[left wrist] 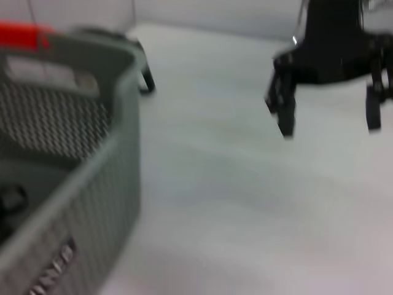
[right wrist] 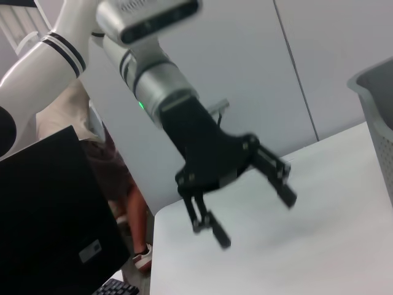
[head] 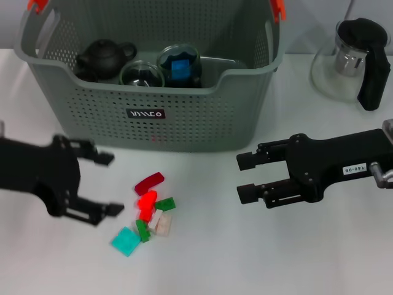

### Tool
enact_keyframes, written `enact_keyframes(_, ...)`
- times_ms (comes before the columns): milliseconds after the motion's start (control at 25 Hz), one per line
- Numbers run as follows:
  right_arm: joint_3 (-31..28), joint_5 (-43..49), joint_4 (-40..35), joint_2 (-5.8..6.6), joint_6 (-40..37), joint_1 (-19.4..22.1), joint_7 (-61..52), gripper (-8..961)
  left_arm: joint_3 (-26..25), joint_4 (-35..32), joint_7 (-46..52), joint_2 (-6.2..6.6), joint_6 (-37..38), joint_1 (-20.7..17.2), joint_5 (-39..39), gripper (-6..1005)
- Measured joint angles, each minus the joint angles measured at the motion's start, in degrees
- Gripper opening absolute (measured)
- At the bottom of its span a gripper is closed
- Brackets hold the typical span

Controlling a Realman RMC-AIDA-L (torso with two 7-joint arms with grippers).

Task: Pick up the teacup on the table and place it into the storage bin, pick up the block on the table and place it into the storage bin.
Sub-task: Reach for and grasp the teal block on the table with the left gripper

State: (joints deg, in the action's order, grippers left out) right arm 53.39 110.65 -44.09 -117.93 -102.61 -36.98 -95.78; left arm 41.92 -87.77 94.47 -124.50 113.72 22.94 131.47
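One storage bin (head: 153, 126), grey-green and perforated, across the upper left and centre of the head view. Inside it: one dark teapot (head: 104, 59) at the left, one clear glass teacup (head: 142, 75) in the middle, one dark round vessel (head: 179, 64) with a blue piece in it.

One glass teapot (head: 353, 58) with black lid and handle, upper right corner, on the table (head: 245, 258).

Roughly seven small blocks (head: 149, 209) in a loose cluster at lower centre, in front of the bin: two red, two green, two pale, one teal.

Left gripper (head: 105, 183) at mid left, fingers spread wide, empty, just beside the cluster.

Right gripper (head: 247, 177) at mid right, fingers apart, empty, well apart from the blocks.
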Motion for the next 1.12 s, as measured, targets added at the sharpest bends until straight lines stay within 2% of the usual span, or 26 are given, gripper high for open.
enact_keyframes(160, 0.0, -0.1, 0.1, -0.08, 0.2, 0.0, 0.0, 746, 5.2, 2.4, 2.6, -0.24, -1.8, 0.5, 5.8, 893)
enact_keyframes(400, 0.0, -0.3, 0.1, -0.11, 0.4, -0.3, -0.4, 746, 13.6, 4.9, 12.7, -0.30, -4.6, 2.9, 14.7, 893)
enact_keyframes(840, -0.8, -0.4, 0.1, 0.23, 0.8, -1.3, -0.4, 746, 26.2, 4.8, 32.7, -0.31, -9.3, 4.6, 20.1, 894)
enact_keyframes(1120, -1.5, -0.4, 0.1, 0.65, 0.8, -1.3, -0.5, 746, 30.7, 5.1, 41.9, -0.30, -13.3, 4.6, 22.0, 895)
